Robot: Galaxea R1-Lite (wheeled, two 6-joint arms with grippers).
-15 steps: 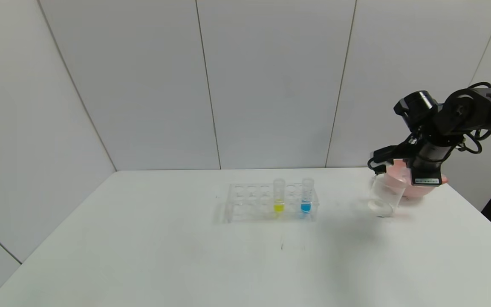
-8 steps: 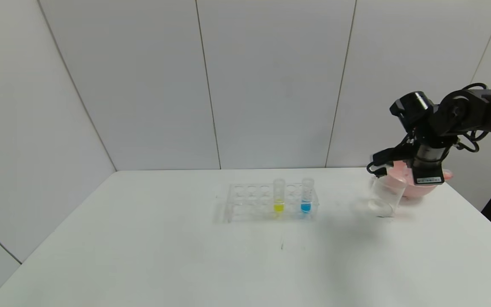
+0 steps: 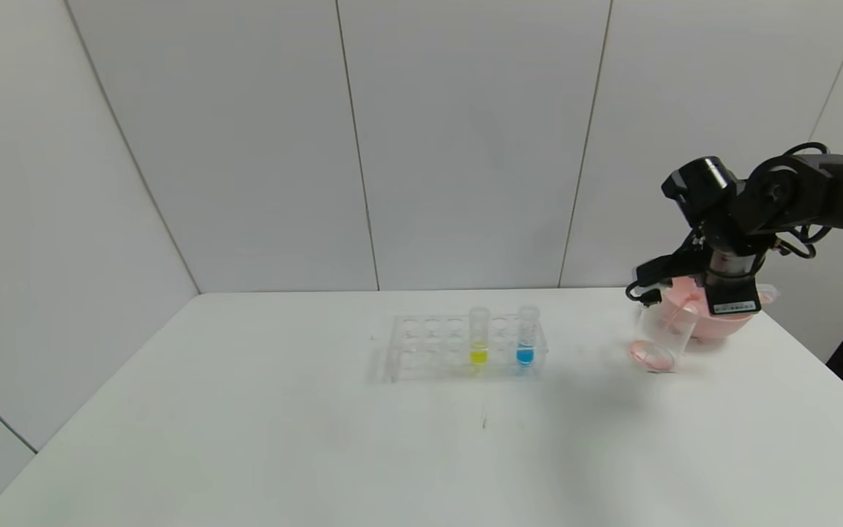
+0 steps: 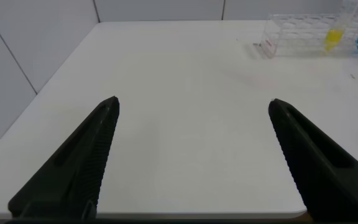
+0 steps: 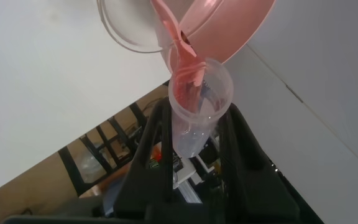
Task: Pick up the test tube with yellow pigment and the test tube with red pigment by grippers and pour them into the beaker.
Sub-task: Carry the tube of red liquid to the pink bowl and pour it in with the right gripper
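My right gripper (image 3: 710,291) hangs over the clear beaker (image 3: 656,340) at the table's right and is shut on the test tube with red pigment (image 5: 199,121). The tube is tipped mouth-down, and red liquid runs from its mouth toward the beaker rim (image 5: 120,38). A pink-red pool lies in the beaker's bottom. The test tube with yellow pigment (image 3: 478,338) stands upright in the clear rack (image 3: 421,344) at mid-table. My left gripper (image 4: 194,107) is open and holds nothing, above table height just short of the table's near edge, out of the head view.
A tube with blue liquid (image 3: 525,337) stands in the rack just right of the yellow one. A pink bowl (image 3: 721,326) sits right behind the beaker, close to the table's right edge. White wall panels close off the back.
My right wrist has tipped the tube further and shifted slightly left. Red liquid has run into the beaker, whose bottom was clear and is now pink-red.
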